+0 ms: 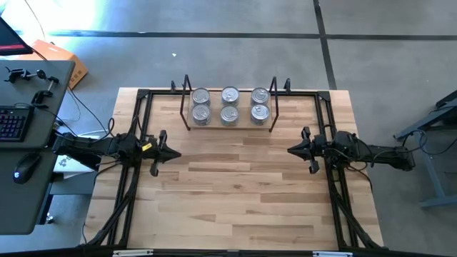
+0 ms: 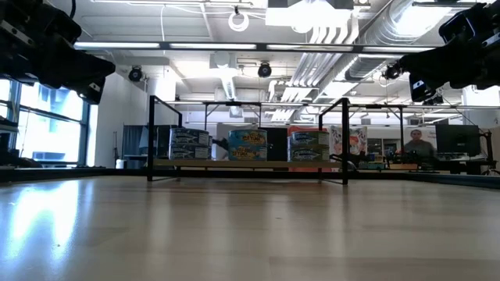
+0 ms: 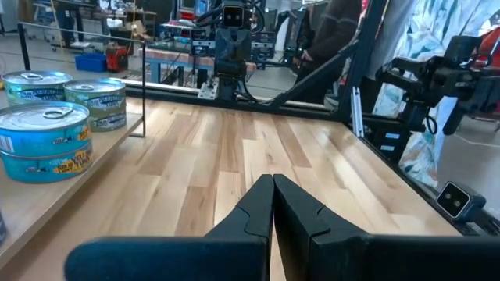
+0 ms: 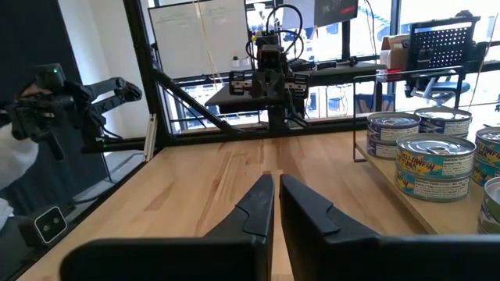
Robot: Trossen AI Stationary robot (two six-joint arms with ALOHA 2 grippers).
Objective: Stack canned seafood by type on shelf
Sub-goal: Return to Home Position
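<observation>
Light wood board of the shelf [image 1: 215, 123] carries every tin in view. The canned seafood [image 1: 229, 105] stands in six stacks, three across and two deep, all inside the black wire uprights. The low view shows the front stacks two high. Each front stack shows one label colour: pale blue on one side, yellow and blue in the middle, greenish on the other. So they appear to be sorted by type. No tin lies on the table [image 1: 243, 193].

Left gripper [image 1: 175, 152] hangs at the left side of the table, well apart from the shelf, pointing inward. Its fingers are pressed together on nothing. Right gripper [image 1: 291, 150] mirrors it on the right side, fingers all but closed with a thin slit between them, also empty. The low view puts both arms high above the tabletop.

Judgement: stacking looks complete. The arms are tucked to the sides, clear of the shelf, probably so no stack gets nudged. Only settling into the rest pose seems left.
</observation>
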